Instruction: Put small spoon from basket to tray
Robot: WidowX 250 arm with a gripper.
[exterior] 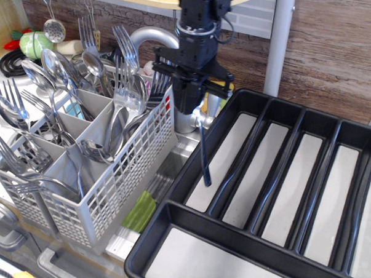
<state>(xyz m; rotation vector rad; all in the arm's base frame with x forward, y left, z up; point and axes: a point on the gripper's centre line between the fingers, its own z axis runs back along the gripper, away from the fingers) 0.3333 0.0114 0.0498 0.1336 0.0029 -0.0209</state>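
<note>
Steel small spoon (203, 152) hangs handle-down, pinched in the gripper (195, 111), over the tray's (176, 216) leftmost long compartment; released tilted, it might catch the divider.

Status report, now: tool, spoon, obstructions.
Tool shut on slim steel teaspoon, handle hanging down. Spoon over leftmost long slot of black plastic tray, not touching. Nothing in the way.

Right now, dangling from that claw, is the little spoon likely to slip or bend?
The small spoon looks like stiff steel, so probably no bending. Its shiny surface may be slippery, and the gripper pinches only its top, so it could swing.
</note>
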